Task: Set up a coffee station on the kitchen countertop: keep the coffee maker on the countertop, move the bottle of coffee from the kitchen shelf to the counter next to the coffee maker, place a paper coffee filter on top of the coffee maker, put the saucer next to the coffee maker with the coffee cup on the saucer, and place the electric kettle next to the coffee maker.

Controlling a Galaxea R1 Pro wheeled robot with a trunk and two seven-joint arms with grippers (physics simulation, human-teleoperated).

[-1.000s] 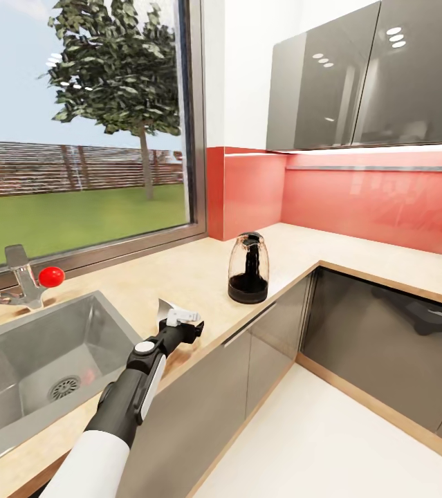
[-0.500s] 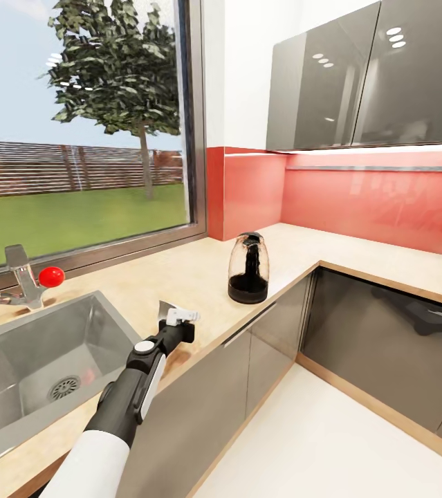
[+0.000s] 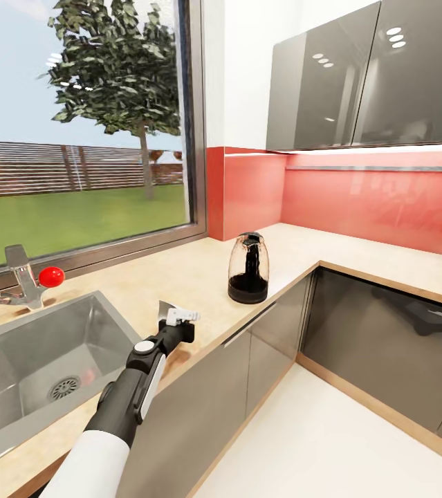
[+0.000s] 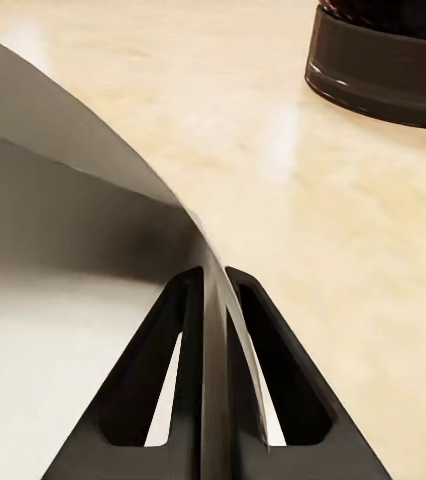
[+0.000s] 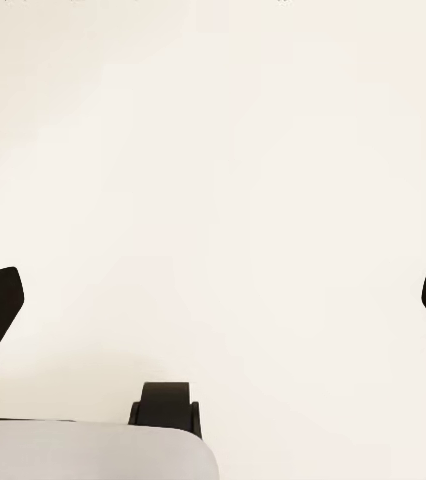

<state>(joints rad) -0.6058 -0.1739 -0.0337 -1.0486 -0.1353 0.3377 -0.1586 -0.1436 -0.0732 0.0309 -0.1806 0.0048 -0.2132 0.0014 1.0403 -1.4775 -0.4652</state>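
My left gripper (image 3: 173,315) hovers over the kitchen countertop (image 3: 179,270) at the sink's right rim, shut on the paper coffee filter (image 3: 167,308), whose white point sticks up past the fingers. In the left wrist view the filter (image 4: 83,230) is a big pale curved sheet pinched between the black fingers of the gripper (image 4: 213,276). The electric kettle (image 3: 248,268), clear glass on a black base, stands on the counter a short way ahead of that gripper, and its base (image 4: 383,70) also appears in the left wrist view. My right gripper (image 5: 218,300) is open over pale floor.
A steel sink (image 3: 41,353) with a faucet (image 3: 20,277) and a red knob lies left of the arm under a large window. The counter turns a corner at the right beneath dark upper cabinets (image 3: 366,76). White floor (image 3: 331,443) lies in front of the cabinet fronts.
The left gripper has closed on the filter, staying in place. The kettle has not moved.
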